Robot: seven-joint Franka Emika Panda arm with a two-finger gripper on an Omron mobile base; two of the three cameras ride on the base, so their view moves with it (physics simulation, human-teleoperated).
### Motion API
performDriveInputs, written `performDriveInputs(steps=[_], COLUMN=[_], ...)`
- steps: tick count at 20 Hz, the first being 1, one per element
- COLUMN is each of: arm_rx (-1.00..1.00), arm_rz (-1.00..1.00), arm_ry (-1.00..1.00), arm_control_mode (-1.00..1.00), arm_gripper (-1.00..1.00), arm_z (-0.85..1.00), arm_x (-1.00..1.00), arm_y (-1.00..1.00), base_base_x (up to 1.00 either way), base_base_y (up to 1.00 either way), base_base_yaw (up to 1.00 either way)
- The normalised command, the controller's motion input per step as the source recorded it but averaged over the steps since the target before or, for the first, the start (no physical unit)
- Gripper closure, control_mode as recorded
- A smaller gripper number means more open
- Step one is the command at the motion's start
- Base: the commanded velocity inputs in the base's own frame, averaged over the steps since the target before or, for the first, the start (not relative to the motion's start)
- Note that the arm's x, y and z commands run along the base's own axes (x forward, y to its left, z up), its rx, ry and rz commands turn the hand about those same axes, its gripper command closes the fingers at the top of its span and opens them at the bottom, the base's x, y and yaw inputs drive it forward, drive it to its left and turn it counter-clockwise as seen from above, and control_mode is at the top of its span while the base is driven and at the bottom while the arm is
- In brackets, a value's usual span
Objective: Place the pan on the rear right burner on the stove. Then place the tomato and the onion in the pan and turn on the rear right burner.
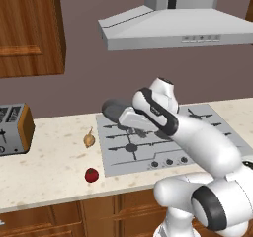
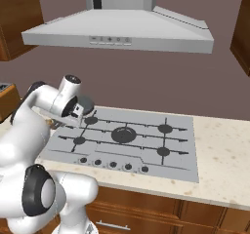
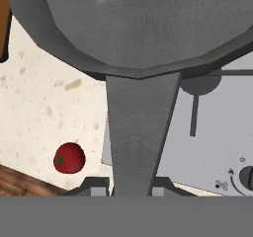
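A home kitchen: stove [image 2: 122,135] under range hood [image 2: 117,30], speckled counter [image 1: 49,162], wooden cabinets [image 1: 29,28], toaster [image 1: 15,130].

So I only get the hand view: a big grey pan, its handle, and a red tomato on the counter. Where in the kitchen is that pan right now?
Observer: The pan is at the rear left corner of the stove, with its handle clamped in the pincer.
Visitor: Is there anything on the burner at the back right?
Observer: No, the rear right burner has nothing on it.
Visitor: Is there any other vegetable lying around?
Observer: Yes, an onion lies on the counter left of the stove, farther back than the tomato.
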Motion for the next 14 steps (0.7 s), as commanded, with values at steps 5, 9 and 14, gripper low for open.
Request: performDriveInputs(steps=[5, 9, 14], arm_rx=[0.03, 0.01, 0.0], arm_rz=[0.04, 0.06, 0.05], arm_ry=[-0.04, -0.05, -0.02], arm_control_mode=[-1.0, -1.0, -1.0], arm_gripper=[1.0, 1.0, 1.0], arm_z=[-0.01, -0.05, -0.1], arm_x=[0.09, 0.1, 0.09], arm_y=[-0.64, -0.61, -0.4], base_base_x=[0.0, 0.0, 0.0], base_base_y=[0.0, 0.0, 0.0], base_base_yaw=[0.0, 0.0, 0.0])
